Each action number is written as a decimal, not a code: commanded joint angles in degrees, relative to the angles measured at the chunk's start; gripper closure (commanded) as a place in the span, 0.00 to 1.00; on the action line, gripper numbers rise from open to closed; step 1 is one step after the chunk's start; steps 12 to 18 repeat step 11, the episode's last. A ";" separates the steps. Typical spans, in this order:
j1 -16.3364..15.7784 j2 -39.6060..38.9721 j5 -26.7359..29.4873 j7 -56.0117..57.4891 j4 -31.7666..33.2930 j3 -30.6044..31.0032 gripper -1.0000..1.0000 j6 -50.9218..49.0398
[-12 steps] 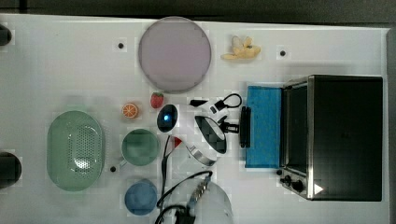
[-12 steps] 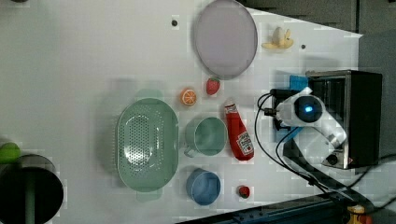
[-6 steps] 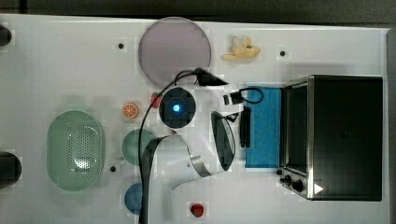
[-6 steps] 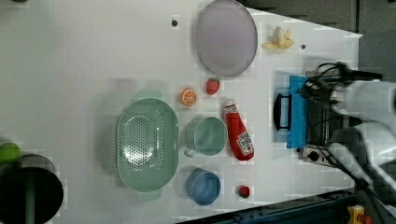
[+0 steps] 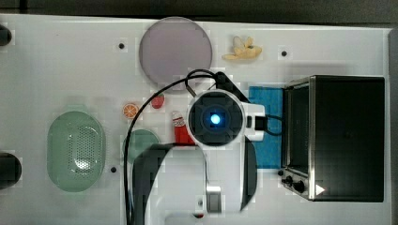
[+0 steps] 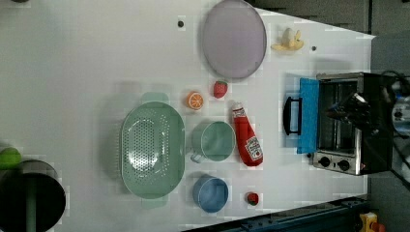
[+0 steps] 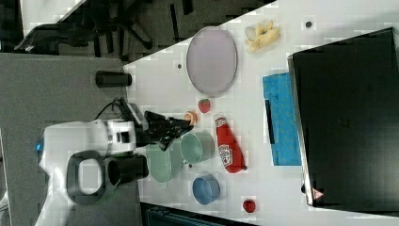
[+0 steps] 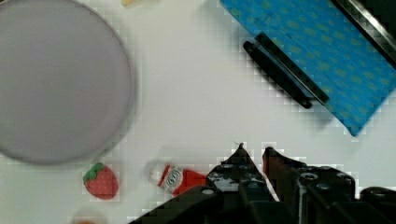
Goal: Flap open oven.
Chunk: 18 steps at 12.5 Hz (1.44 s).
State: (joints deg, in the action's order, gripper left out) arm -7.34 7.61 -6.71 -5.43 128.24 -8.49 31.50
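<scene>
1. With its door [image 6: 308,115] folded down flat onto the table [image 6: 87,58], the oven [image 6: 360,123] stands open at the left view's right edge; the blue glass faces up and the dark handle [image 6: 291,115] sits at the door's far end from the cavity.
2. From the top view, the oven [image 5: 345,137] stands at the right, its knobs [image 5: 293,182] at the lower front corner, and the arm [image 5: 216,118] covers part of the door [image 5: 265,126].
3. Seen by the wrist camera, the gripper [image 8: 252,154] hangs above bare table, its two fingertips nearly together with a thin gap and nothing between them.
4. That gripper is apart from the handle [image 8: 285,70] and the door [image 8: 317,51].
5. Near the fingertips lie a ketchup bottle [image 8: 175,177] and a strawberry [image 8: 100,181], with a grey plate [image 8: 56,79] beyond.
6. On the left view, the bottle [image 6: 247,140] lies between the door and a green cup [image 6: 215,141].
7. A colander [image 6: 152,149] sits to the left view's left of the cup, a blue cup [image 6: 211,193] below it, an orange slice [image 6: 195,100] above.
8. Bananas [image 6: 287,41] lie near the plate [image 6: 234,37], at the left view's top.
</scene>
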 commanded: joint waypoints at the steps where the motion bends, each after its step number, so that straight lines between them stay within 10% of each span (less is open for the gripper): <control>1: -0.33 5.55 2.53 -2.62 -5.96 -0.50 0.82 -8.68; 6: -0.28 5.91 2.71 -2.68 -17.05 -1.40 0.82 -27.22; 18: -0.36 5.96 2.99 -2.43 -18.16 -1.09 0.82 -27.65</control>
